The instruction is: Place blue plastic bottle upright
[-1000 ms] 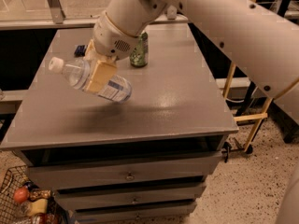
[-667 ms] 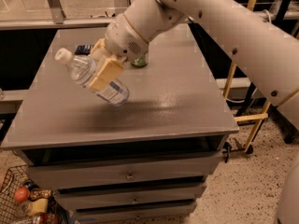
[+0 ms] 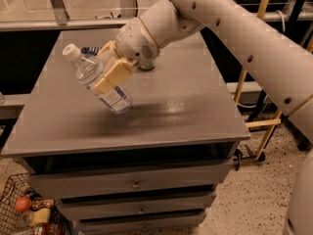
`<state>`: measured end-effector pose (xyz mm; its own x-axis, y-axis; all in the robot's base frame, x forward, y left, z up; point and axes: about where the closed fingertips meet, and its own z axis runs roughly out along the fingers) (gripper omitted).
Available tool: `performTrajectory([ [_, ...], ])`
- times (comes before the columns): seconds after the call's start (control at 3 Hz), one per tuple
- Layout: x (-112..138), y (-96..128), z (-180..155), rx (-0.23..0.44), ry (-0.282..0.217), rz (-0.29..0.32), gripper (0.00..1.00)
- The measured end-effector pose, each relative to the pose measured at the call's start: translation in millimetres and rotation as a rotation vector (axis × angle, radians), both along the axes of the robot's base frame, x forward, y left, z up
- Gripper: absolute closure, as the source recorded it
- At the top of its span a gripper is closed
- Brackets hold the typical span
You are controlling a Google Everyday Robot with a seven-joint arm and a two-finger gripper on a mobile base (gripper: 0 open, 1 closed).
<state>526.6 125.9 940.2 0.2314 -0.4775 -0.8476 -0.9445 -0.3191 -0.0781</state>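
Observation:
The blue plastic bottle is clear with a white cap at its upper left and a blue-and-white label. It is held in the air above the left part of the grey cabinet top, tilted with the cap up and to the left. My gripper is shut on the bottle's middle, its tan fingers across the body. The arm reaches in from the upper right.
A green soda can stands behind the wrist, mostly hidden. A small dark-blue packet lies at the back left of the top. The cabinet has drawers below. A basket of items sits on the floor at lower left.
The bottle has been turned from nearly lying flat toward upright, its cap rising. The gripper and wrist have shifted right, covering the green can.

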Motion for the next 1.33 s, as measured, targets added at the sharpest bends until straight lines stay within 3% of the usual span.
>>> performTrajectory([
  [0.33,-0.2,-5.5,5.1,0.072,-0.01,-0.051,1.0],
  [0.67,-2.4,-18.2,24.1,0.217,-0.043,-0.135,1.0],
  [1.33,4.6,-37.6,18.3,0.427,0.045,-0.308,1.0],
])
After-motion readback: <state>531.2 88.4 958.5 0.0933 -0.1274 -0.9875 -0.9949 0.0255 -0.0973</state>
